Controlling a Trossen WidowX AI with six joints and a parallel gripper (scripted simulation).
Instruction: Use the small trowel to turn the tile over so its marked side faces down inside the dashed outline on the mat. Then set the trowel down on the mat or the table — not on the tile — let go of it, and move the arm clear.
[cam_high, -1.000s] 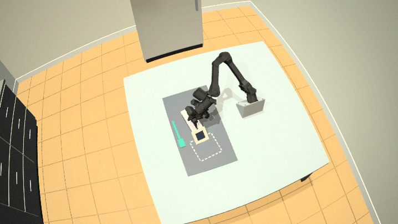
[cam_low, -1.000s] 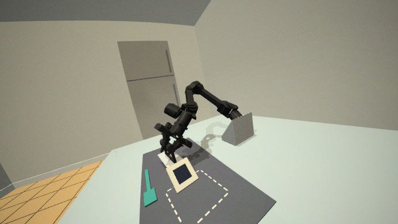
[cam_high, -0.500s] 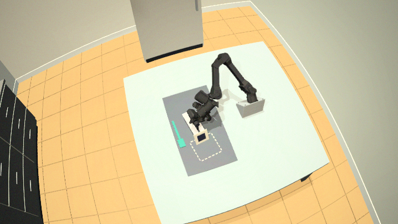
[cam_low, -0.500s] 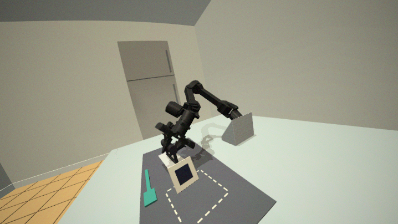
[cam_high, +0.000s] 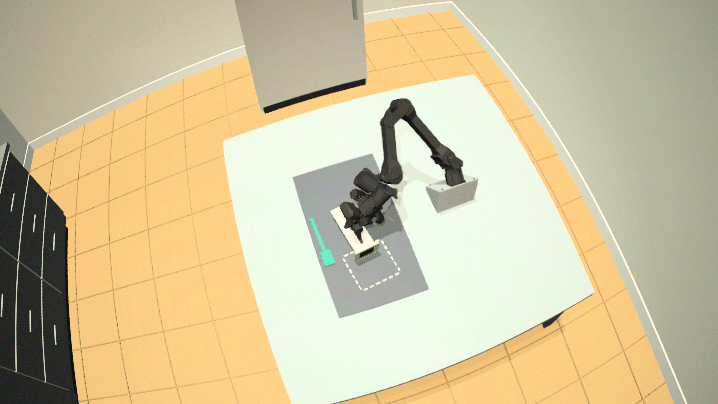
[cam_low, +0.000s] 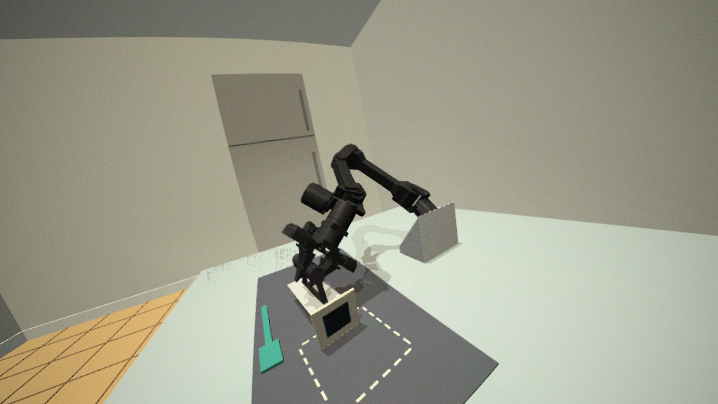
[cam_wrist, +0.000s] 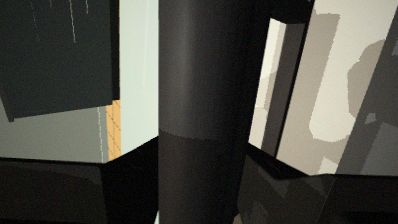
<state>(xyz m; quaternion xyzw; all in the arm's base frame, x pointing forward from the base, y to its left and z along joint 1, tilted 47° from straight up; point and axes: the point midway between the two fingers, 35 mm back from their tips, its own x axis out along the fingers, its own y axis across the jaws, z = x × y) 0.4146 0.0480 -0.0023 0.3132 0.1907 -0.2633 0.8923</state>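
The cream tile (cam_high: 367, 252) (cam_low: 336, 319) stands steeply tilted, almost on edge, at the near end of the pale blade. Its dark marked side faces the exterior view. Its lower part is over the rear of the dashed outline (cam_high: 363, 289) (cam_low: 410, 345); whether it touches the mat is unclear. My gripper (cam_high: 359, 226) (cam_low: 313, 277) (cam_wrist: 200, 138) is low over the blade, just behind the tile. It is shut on the trowel, whose thick dark handle (cam_wrist: 200, 100) fills the middle of the wrist view. The trowel's blade is hard to make out behind the tile.
The pale long blade of the trowel is over the grey mat (cam_high: 321, 185) (cam_low: 451, 366) under the gripper. A teal flat-bladed tool (cam_high: 327, 257) (cam_low: 271, 355) lies on the mat to the left of the tile. The arm's grey base (cam_high: 453, 195) (cam_low: 439, 233) stands to the right.
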